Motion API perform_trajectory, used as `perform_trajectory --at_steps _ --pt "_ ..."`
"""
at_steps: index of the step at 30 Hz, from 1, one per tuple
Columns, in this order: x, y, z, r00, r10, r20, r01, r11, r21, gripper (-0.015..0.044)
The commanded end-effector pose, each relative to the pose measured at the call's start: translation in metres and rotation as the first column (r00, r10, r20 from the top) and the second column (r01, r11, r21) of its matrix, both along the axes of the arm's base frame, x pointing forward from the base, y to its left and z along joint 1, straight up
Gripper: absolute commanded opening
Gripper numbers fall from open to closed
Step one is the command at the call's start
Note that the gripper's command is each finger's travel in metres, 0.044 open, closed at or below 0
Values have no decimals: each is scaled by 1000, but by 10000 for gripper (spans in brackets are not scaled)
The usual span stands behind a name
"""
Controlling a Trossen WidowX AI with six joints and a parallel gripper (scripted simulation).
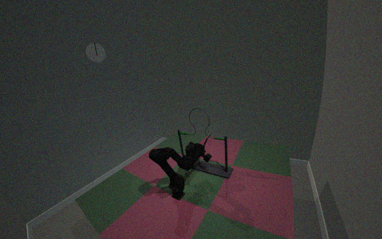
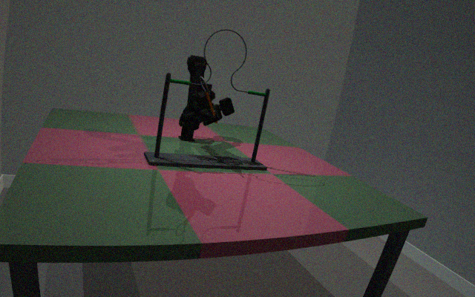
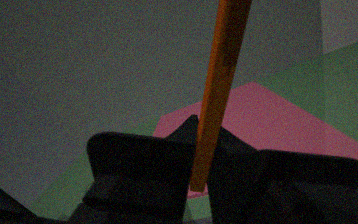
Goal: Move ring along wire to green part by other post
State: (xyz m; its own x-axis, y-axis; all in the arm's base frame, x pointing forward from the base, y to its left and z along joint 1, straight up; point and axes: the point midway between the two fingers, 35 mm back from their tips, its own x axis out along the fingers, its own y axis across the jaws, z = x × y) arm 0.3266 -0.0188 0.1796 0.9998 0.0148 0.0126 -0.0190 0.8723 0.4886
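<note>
Item: wire-loop rig on a checkered table (image 2: 93, 200), task in progress, early-to-middle stage by appearance. Gripper (image 3: 200, 165): clenched on the orange handle (image 3: 220, 85), whose lower end sits between the two dark fingers in the wrist view; pick-up therefore counts as done. Handle: tilted, rising from the gripper toward the wire, seen in the exterior view as a thin orange stroke (image 2: 208, 102) in front of the arm (image 2: 194, 96). Ring: too small and dim to make out; its position is judged from the handle's upper end, which lies just beyond the green part (image 2: 180, 82) next to the left post (image 2: 162, 115) as that view shows it, near where the thin grey wire (image 2: 226, 41) begins its climb into the loop. Whether the ring touches the grey wire cannot be told. Remaining, as judged: carry the ring around the whole loop, bring it down to the far green part (image 2: 256, 93) beside the other post (image 2: 260, 126), leave it hanging, release, withdraw clear of everything.
</note>
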Motion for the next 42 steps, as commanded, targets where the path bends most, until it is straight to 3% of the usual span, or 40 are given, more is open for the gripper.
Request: perform_trajectory --at_steps 1,13,25,32,42 --pt "-1 9 9 1000 4 -3 -4 997 73 -150" --pt "-18 34 31 989 108 -98 -77 958 275 -150" --pt "-49 52 65 923 328 -199 -191 843 504 -150" --pt "-63 58 90 873 451 -184 -238 725 646 -150" --pt "-65 67 124 866 493 -84 -241 559 794 -150"
